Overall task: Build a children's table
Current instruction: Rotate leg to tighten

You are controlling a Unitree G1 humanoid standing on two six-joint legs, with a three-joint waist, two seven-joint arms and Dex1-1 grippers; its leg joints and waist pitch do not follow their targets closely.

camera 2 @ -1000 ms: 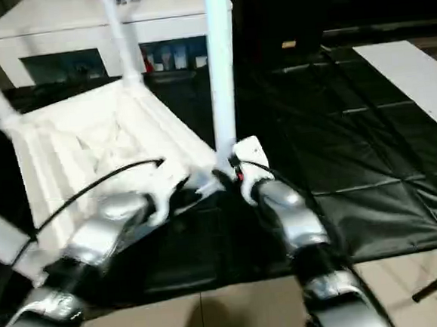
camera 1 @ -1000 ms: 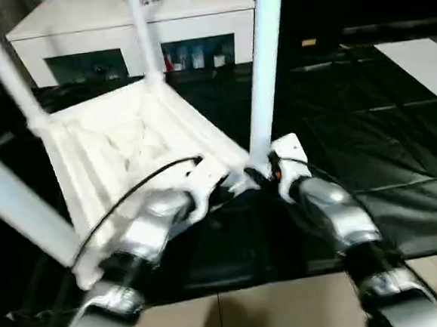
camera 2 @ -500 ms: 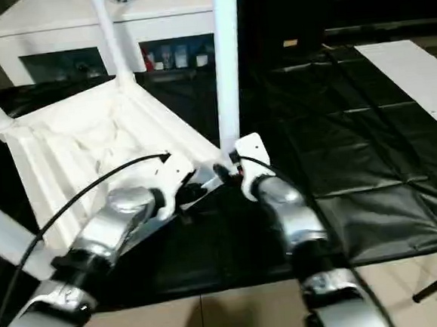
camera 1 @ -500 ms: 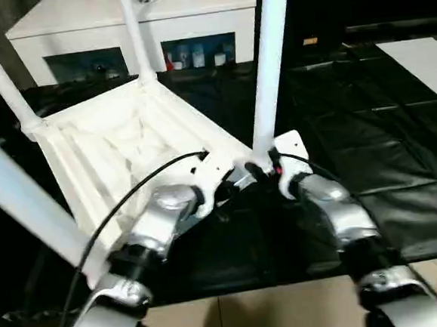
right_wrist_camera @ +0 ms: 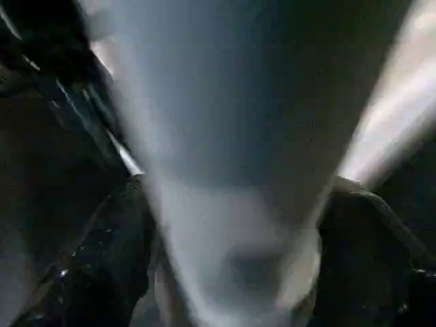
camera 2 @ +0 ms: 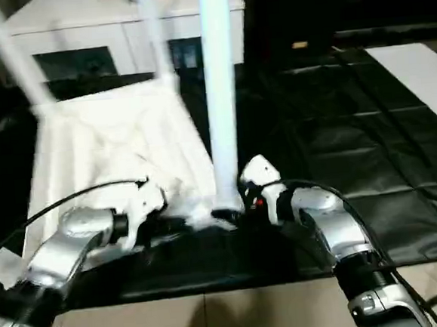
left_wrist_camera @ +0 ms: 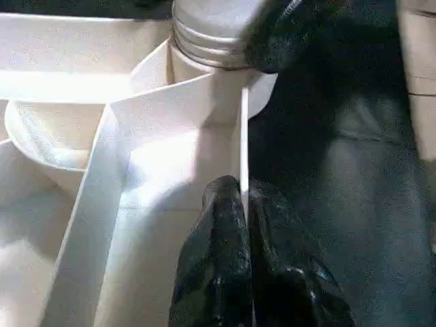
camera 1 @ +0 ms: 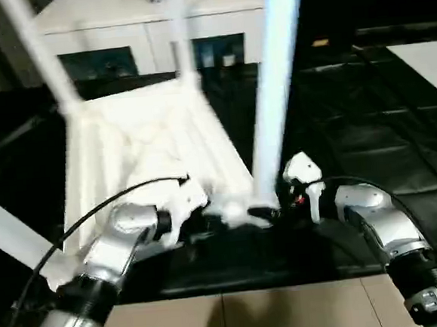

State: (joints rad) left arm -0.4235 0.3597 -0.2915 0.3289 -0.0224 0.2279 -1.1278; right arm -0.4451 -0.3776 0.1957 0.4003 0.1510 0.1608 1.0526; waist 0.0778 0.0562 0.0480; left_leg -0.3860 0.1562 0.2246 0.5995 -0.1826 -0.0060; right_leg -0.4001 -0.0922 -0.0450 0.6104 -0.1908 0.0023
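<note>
The children's table lies upside down on the black cover, its ribbed white top (camera 1: 141,139) facing up. White legs rise from it: the near right leg (camera 1: 273,91), two far legs (camera 1: 39,49) (camera 1: 180,38) and a near left one (camera 1: 12,233). My left gripper (left_wrist_camera: 243,191) is shut on the top's thin near rim, close to the near right corner socket (left_wrist_camera: 204,41). My right gripper (camera 1: 278,204) is at the foot of the near right leg. It is open, with one black finger (right_wrist_camera: 116,259) on each side of the leg (right_wrist_camera: 231,136).
A white cabinet (camera 1: 154,17) with glass doors stands behind the work. The black-covered table (camera 1: 368,136) stretches to the right, with a white panel (camera 1: 430,60) at its far right. Its front edge drops to the tan floor (camera 1: 291,313) just below my forearms.
The whole view has shifted and blurred. My right forearm has swung out to the right and its fingers stand wider around the leg. The left gripper keeps its hold on the rim.
</note>
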